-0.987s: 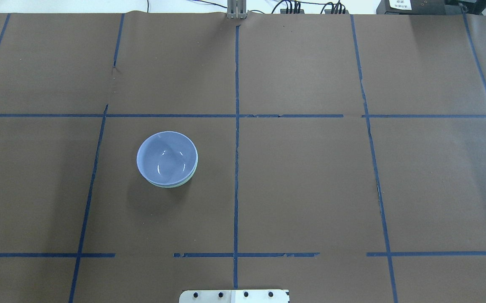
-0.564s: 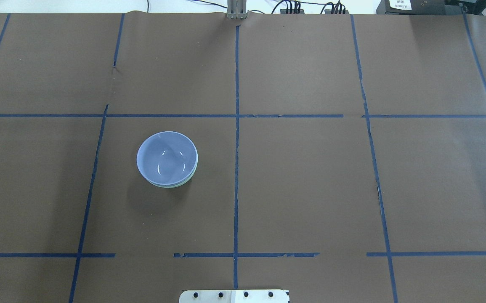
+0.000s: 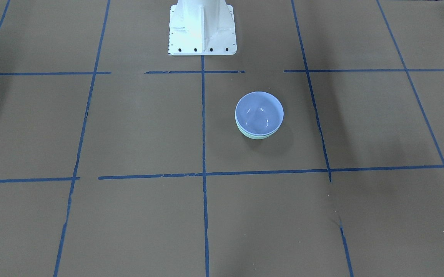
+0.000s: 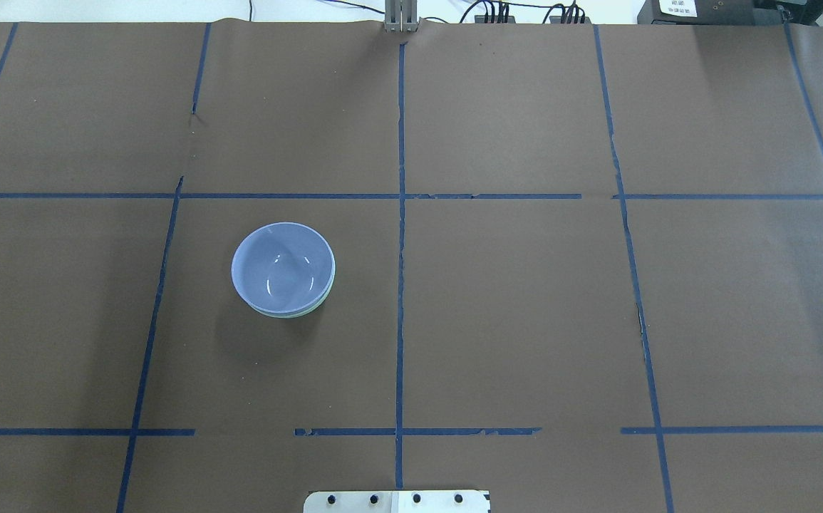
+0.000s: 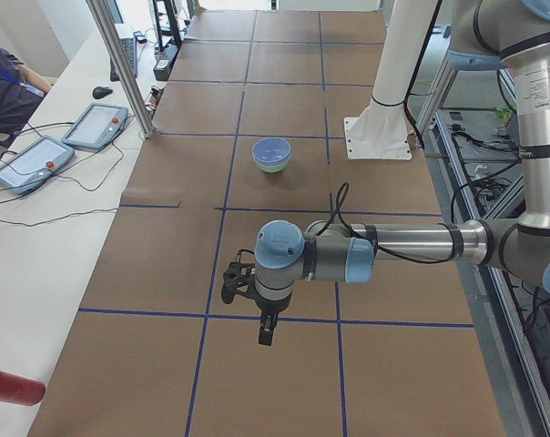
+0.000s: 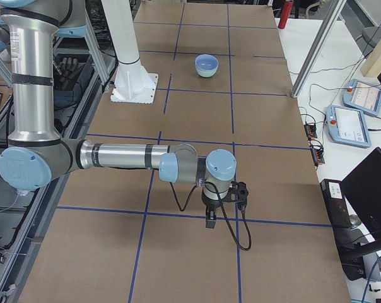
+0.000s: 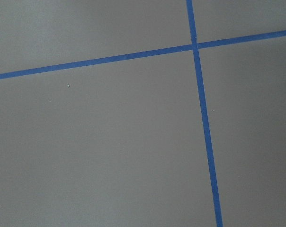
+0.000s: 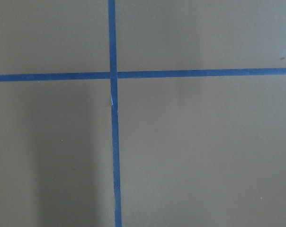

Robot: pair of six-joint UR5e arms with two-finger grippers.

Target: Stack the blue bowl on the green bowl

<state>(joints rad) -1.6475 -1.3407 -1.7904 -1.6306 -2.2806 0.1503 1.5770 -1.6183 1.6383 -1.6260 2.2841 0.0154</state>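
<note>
Left gripper (image 5: pixel 265 339) and right gripper (image 6: pixel 211 222), state impossible to tell, are hanging well apart from blue bowl (image 3: pixel 259 113) nested in green bowl (image 3: pixel 254 135), where a stray pass could unseat it

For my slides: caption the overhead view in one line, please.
The blue bowl sits nested in the green bowl on a brown table gridded with blue tape.

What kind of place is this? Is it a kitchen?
Probably a robot lab, not a kitchen: a big robot arm reaches over a table marked with blue tape lines, and control tablets sit beside it.
</note>
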